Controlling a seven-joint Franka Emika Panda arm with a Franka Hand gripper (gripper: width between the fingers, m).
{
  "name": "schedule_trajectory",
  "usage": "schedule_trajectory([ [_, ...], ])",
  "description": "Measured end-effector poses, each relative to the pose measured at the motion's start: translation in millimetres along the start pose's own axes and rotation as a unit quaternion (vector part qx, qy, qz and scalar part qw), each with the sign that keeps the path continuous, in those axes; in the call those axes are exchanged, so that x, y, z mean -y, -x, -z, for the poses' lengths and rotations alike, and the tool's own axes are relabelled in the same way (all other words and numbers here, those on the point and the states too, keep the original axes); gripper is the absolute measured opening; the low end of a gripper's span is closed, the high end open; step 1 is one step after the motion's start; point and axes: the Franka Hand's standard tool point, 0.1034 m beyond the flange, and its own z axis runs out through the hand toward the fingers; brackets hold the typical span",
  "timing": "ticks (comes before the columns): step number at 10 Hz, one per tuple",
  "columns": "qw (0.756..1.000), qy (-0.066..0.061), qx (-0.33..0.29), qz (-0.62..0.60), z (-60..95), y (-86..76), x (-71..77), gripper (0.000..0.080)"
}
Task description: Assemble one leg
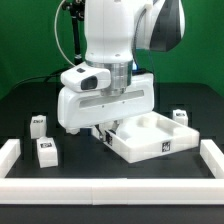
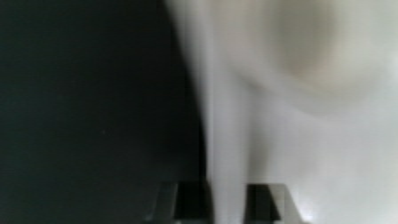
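Four legs show in the exterior view: one [image 1: 38,124] and another [image 1: 46,151] at the exterior view's left, a third [image 1: 181,117] at its right, a fourth mostly hidden behind my gripper's hand. All stand apart from my gripper [image 1: 104,130], which is low at the left corner of the large white rimmed panel [image 1: 150,138]. In the wrist view the picture is blurred. My gripper [image 2: 230,202] has its two dark fingertips [image 2: 192,202] close together with white panel [image 2: 302,90] material in the narrow gap. No leg shows in the wrist view.
A low white border wall runs along the exterior view's left [image 1: 10,155], front [image 1: 110,190] and right [image 1: 212,158] of the black table. The arm's white body hangs over the table's middle and hides what lies behind it.
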Motion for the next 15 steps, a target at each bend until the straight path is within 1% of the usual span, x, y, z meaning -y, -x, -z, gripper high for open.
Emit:
schedule_trajectory([
  [2, 1.000, -0.001, 0.001, -0.007, 0.5, 0.7, -2.1, 0.0054],
  [3, 0.998, -0.007, 0.008, -0.058, 3.6, 1.0, -9.9, 0.0054],
  [4, 0.993, -0.014, 0.018, -0.119, 4.8, 0.7, -14.7, 0.0054],
  [5, 0.985, -0.020, 0.028, -0.168, 3.3, 0.5, -15.6, 0.0054],
  [7, 0.972, -0.027, 0.037, -0.228, 4.3, -3.3, -14.9, 0.0054],
  [12, 0.972, -0.026, 0.036, -0.229, 4.0, -3.7, -15.7, 0.0054],
  [13, 0.970, -0.028, 0.038, -0.237, 3.4, -4.1, -16.0, 0.0054],
  [14, 0.967, -0.030, 0.042, -0.250, 2.0, -11.2, -20.5, 0.0054],
  [15, 0.968, -0.025, 0.035, -0.249, 1.3, -26.1, -27.8, 0.0054],
])
